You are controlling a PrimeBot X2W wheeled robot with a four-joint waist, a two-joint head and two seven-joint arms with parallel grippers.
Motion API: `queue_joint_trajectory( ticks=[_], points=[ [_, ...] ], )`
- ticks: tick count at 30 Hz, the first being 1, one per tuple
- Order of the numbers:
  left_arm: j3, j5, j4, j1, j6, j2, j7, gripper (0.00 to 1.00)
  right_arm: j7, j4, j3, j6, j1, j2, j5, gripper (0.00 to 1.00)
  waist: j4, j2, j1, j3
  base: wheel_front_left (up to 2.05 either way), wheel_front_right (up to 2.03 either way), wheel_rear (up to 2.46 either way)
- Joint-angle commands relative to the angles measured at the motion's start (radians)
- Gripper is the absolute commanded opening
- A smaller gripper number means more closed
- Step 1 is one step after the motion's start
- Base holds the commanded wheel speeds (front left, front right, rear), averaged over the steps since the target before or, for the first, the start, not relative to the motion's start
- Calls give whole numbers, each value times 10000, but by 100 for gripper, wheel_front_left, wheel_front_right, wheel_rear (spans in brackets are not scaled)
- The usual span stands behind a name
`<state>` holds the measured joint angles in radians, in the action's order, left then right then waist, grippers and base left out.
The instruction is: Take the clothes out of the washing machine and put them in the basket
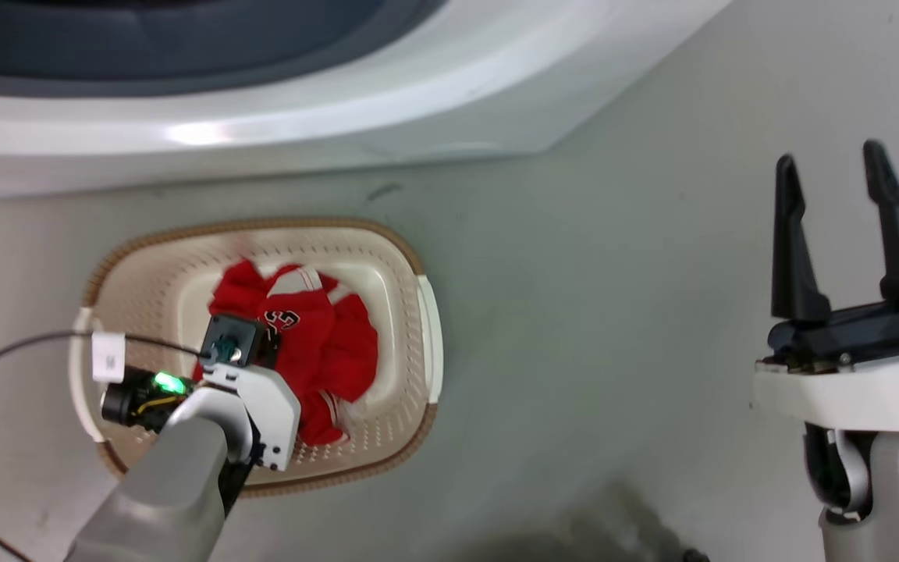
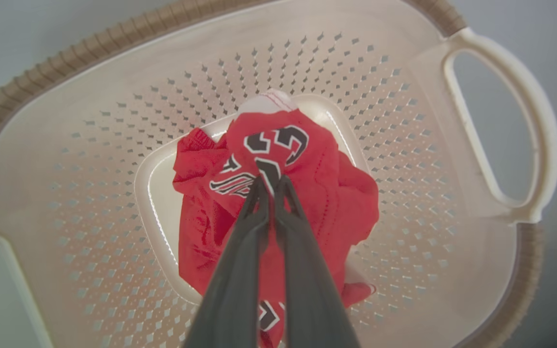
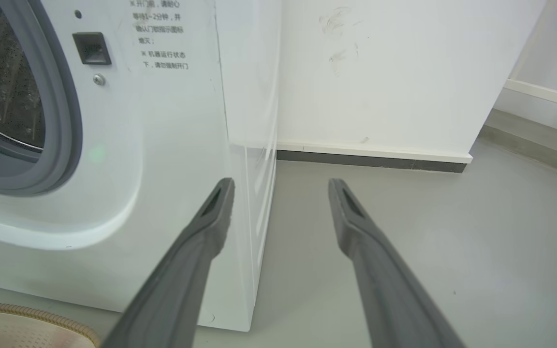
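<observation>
A plain grey floor (image 1: 590,328) runs up to the front of the white washing machine (image 1: 356,117), and on it, near the machine, stands the basket (image 1: 293,224). The clothes (image 2: 317,193) lie as one crumpled red heap on the basket's bottom. In the head view the heap's longer side runs from the machine's side toward the robot.

Your left pincer (image 2: 271,182) comes at a slant from above. Its tips meet on the top fold, by the black-and-white lettering. The fingers are pressed together with red cloth between them, so it appears to pinch the heap.

This relation is the one that counts: the cloth is directly under the tips and inside the walls, not over the rim. I judge you need only to spread the fingers and rise straight up. The thin fabric may cling to one finger.

Your right pincer (image 1: 830,156) is well apart to the right, spread and holding nothing. The round port (image 3: 65,121) lies to its left in its wrist view. Whether more clothes wait in the drum, I cannot tell.
</observation>
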<state>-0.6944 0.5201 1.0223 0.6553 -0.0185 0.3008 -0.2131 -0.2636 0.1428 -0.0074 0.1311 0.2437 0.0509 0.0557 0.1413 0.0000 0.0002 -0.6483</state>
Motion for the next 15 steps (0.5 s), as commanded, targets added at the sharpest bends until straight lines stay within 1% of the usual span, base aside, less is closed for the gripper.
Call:
queue_joint_trajectory(
  ticks=[1,7,13,14,15],
  points=[
    [-105,-152,551,462,-85,-93,118,0,-16,96,-60,-7,300,-13,75,100,320,0,-2,-1035,0,0,0],
    [-459,-446,1926,1535,-237,-349,533,0,-16,267,-261,-7,626,-13,304,100,569,0,-2,-2053,0,0,0],
    [-653,-508,2407,1969,-322,-445,961,0,-16,263,-319,-7,749,-13,410,100,663,0,-2,-2359,0,0,0],
    [-647,-464,2455,1955,-328,-468,1067,16,-16,227,-318,-7,771,-13,410,100,664,0,-2,-2329,0,0,0],
    [-649,-436,2502,1921,-333,-496,1148,77,-16,204,-306,-7,794,-13,415,100,661,0,-2,-2273,0,0,0]
  ],
)
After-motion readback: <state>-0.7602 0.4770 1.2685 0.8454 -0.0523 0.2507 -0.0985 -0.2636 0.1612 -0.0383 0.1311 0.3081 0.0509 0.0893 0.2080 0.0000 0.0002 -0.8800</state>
